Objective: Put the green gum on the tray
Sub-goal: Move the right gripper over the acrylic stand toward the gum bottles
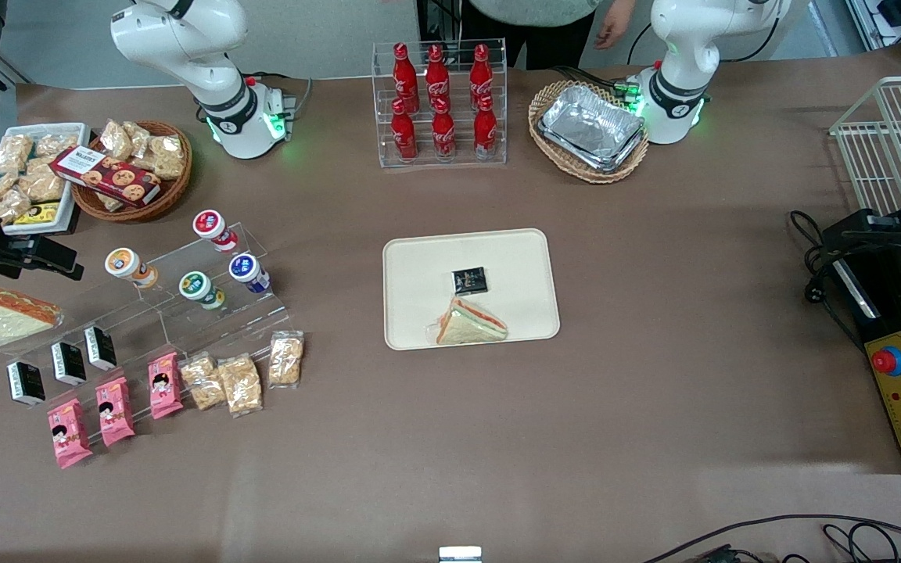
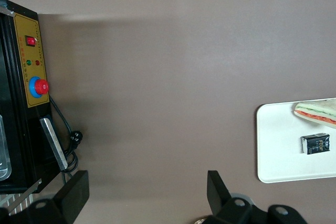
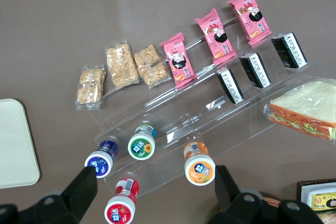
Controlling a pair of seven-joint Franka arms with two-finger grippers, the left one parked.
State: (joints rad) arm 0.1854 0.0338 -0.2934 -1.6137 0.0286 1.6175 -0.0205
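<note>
clear acrylic steps [image 1: 184, 313] carry the green gum [image 3: 141, 146], which we see upright between the blue-lidded bottle [image 3: 101, 160] and the orange-lidded one [image 3: 199, 168], below our gripper [image 3: 155, 190]. its jaws stand wide apart, empty, hovering above the bottles. the beige tray [image 1: 411, 266] lies well apart, holding a sandwich [image 1: 470, 323].

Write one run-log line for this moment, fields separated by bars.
stage: before pickup | gripper: open, above the stand | green gum: on clear stand, untouched | tray: holds sandwich and black packet
</note>
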